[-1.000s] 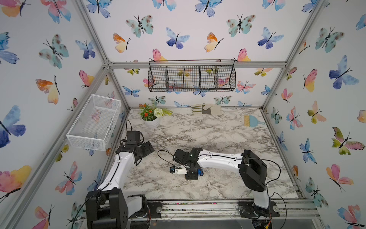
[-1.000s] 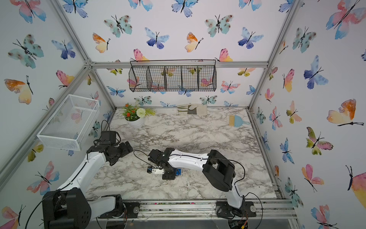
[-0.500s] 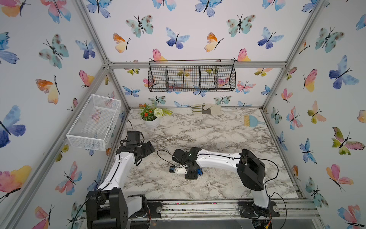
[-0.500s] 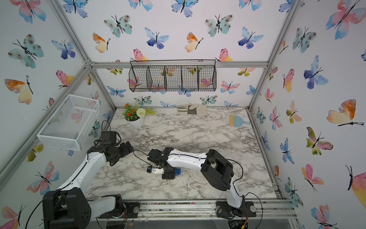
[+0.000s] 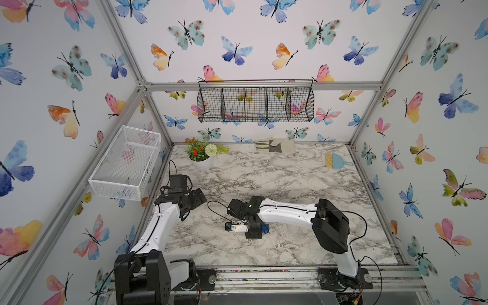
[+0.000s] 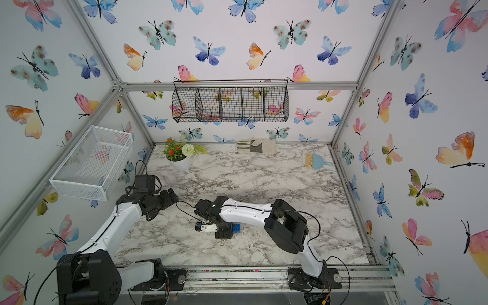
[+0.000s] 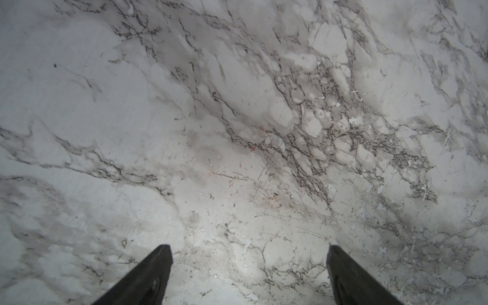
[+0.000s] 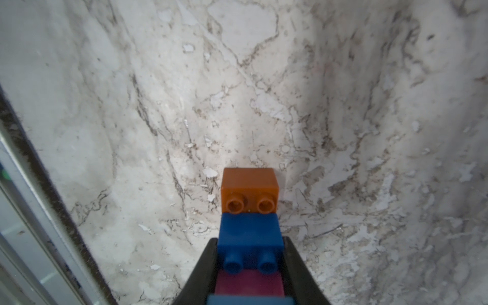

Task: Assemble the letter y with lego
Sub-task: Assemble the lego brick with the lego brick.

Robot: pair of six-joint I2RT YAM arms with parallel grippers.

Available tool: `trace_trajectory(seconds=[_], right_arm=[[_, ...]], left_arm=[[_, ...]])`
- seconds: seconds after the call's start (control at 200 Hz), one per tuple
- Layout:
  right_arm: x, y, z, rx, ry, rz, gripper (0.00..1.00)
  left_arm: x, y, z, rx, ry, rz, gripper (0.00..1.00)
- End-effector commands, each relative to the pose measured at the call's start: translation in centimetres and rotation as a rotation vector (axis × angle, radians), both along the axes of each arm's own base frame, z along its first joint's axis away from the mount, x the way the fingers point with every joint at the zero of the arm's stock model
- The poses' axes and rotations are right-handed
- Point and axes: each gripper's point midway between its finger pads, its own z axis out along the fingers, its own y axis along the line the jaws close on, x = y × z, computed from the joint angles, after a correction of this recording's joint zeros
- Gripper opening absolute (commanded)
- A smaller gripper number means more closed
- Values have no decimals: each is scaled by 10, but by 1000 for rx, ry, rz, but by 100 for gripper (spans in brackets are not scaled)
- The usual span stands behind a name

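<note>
Orange brick [image 8: 249, 184] is the far end of the stack in the right wrist view, poking out past the fingertips. It's right down at the marble table [image 8: 158, 105], though I can't tell if it's actually touching. Behind it comes a blue brick [image 8: 249, 229], then a pink brick [image 8: 249, 284], then a sliver of light-blue brick [image 8: 249, 300] at the frame edge. The right gripper [image 8: 249, 240] is clamped on the blue one, a black finger hugging each side. In both top views the right gripper [image 5: 254, 233] [image 6: 224, 233] sits low at roughly 6 o'clock from the table's middle. A bit of blue lego [image 5: 265, 228] [image 6: 237, 227] shows at its 3 o'clock side; the rest is hidden under it. The left gripper [image 7: 248, 248] [image 5: 194, 202] hangs over at 9 o'clock, jaws spread wide with only bare marble between them
</note>
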Motion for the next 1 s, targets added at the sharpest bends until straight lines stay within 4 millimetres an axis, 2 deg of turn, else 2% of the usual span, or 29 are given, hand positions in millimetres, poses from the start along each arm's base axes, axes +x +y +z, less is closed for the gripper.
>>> trace_trajectory(seconds=[0.0, 0.34, 0.511, 0.616, 0.671, 0.706, 0.846, 0.996], right_arm=[[-5, -4, -21, -65, 9, 14, 15], [-3, 1, -12, -45, -3, -5, 15], [-6, 18, 11, 70, 18, -18, 15], [1, 20, 28, 142, 24, -66, 15], [3, 21, 35, 191, 58, -106, 15], [14, 16, 39, 232, 96, -160, 15], [27, 13, 56, 467, 273, -262, 16], [22, 6, 50, 553, 445, -301, 18]], left_arm=[[-3, -2, -2, -16, -2, -2, 93], [-3, -1, -3, -13, 2, 1, 93], [-4, -1, -4, -13, 5, 0, 93], [-4, -2, -4, -16, 5, -1, 93], [-3, -2, -3, -17, 1, -2, 93], [-3, -3, -3, -20, 0, -4, 93], [-3, -4, -4, -23, 0, -9, 93], [-3, -5, -4, -27, 1, -12, 93]])
